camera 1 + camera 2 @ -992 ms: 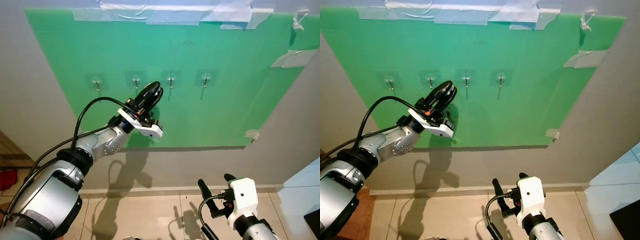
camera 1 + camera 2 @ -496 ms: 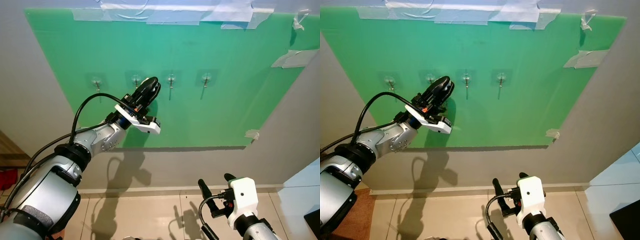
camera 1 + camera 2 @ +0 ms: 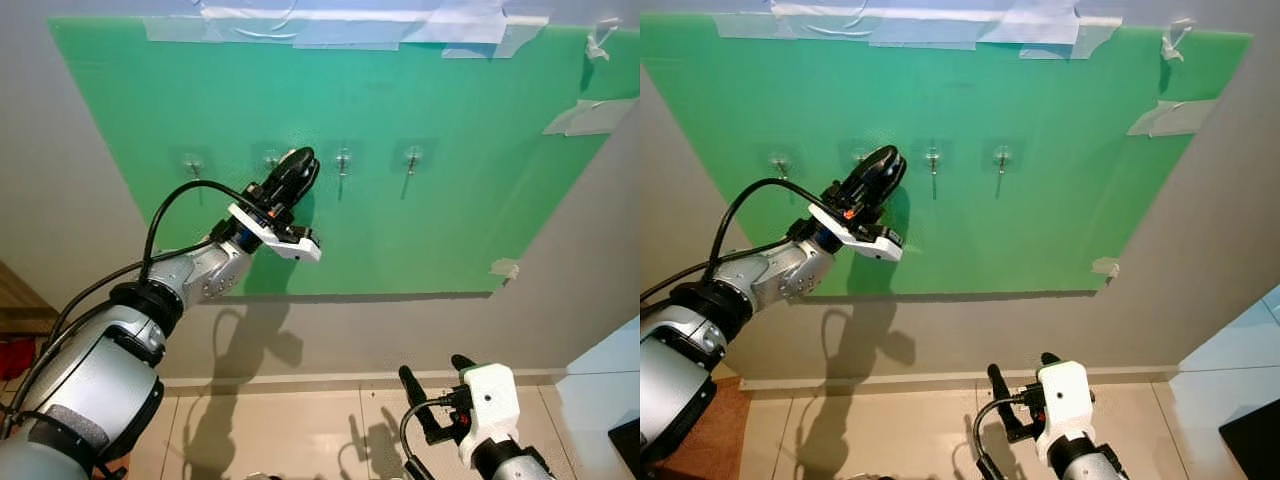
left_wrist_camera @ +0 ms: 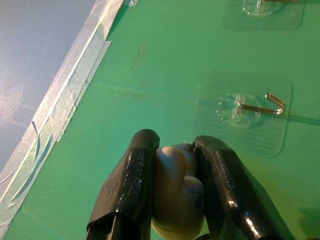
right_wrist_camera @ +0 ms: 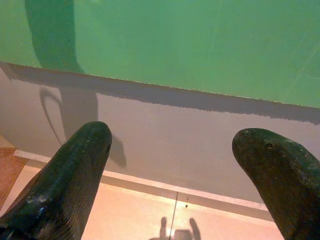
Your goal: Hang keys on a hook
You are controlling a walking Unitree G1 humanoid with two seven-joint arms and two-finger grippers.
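Fingers of left gripper: closed on pale rounded key fob, raised toward clear adhesive metal hook at its 1 o'clock on green wall board, apparently for hanging. Right gripper: spread wide, empty, idle.

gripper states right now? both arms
Left gripper: shut on a pale key fob, up at the green board near a hook.
Right gripper: open, holding nothing, low.
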